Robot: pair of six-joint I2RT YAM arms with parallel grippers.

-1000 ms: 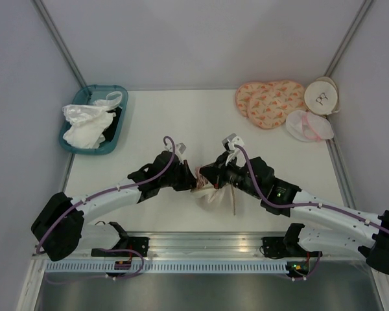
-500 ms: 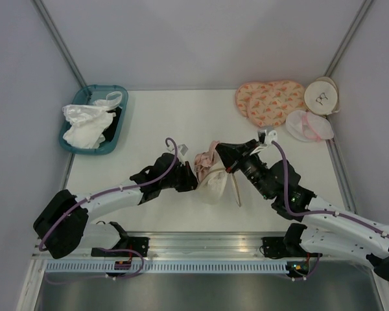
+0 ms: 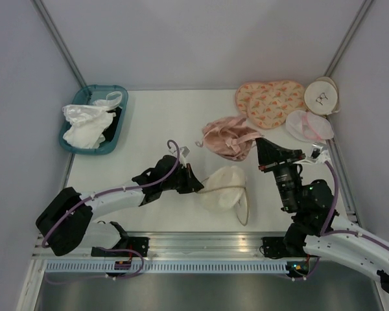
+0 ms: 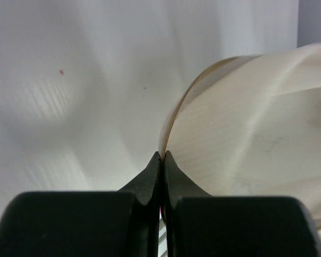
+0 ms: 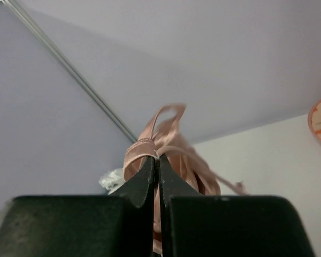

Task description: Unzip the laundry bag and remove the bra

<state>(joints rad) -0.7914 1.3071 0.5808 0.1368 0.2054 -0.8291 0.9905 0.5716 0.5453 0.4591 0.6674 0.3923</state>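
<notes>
Gripping the bra (image 3: 228, 137) clear of the opened laundry bag (image 3: 225, 189), right hand (image 5: 157, 160) need only release it; left hand (image 4: 161, 156) pinches the bag's rim.

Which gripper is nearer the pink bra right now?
Right. The right gripper is shut on a strap of the bra, at its right edge. The left gripper is apart from it, toward the arm bases, pinching the rim of the laundry bag.
</notes>
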